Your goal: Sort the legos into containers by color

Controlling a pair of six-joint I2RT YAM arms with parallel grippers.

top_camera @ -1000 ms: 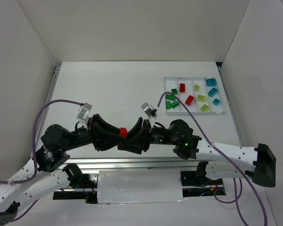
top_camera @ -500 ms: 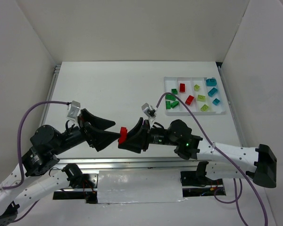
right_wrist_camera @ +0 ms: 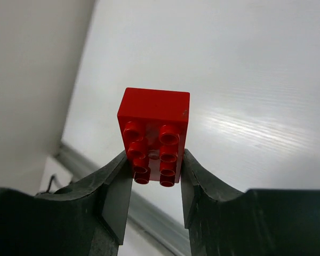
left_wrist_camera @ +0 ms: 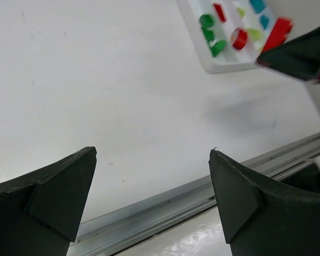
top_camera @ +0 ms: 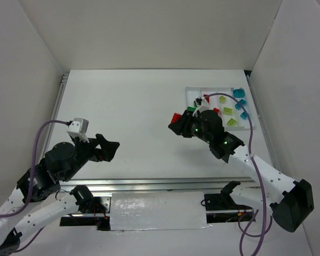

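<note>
- The right gripper (right_wrist_camera: pixel 156 160) is clamping a red brick (right_wrist_camera: pixel 154 114). One finger is pressing on each of the brick's opposite sides, and its round studs are facing the wrist camera.
- In the overhead view this held brick is sitting just left of the near-left corner of the white tray (top_camera: pixel 194 95), over the bare table (top_camera: pixel 133 106) and not over any compartment.
- The right arm is reaching across the tray's near side and is hiding part of its contents from above.
- The left gripper (left_wrist_camera: pixel 153 153) is standing with its two fingers spread wide apart and nothing between them. It is pointing across the table toward the tray and is well apart from the tray and from the right gripper.
- The green bricks (left_wrist_camera: pixel 208 34) are lying in the tray's leftmost compartment.
- The other red bricks (left_wrist_camera: pixel 238 38) are lying in the next compartment to the right.
- The yellow-green bricks (top_camera: pixel 229 111) are lying in the third compartment.
- The teal bricks (top_camera: pixel 238 92) are lying in the rightmost compartment, along the tray's right wall.
- No brick is showing on the table outside the tray. The only brick outside it is the one in the right gripper.
</note>
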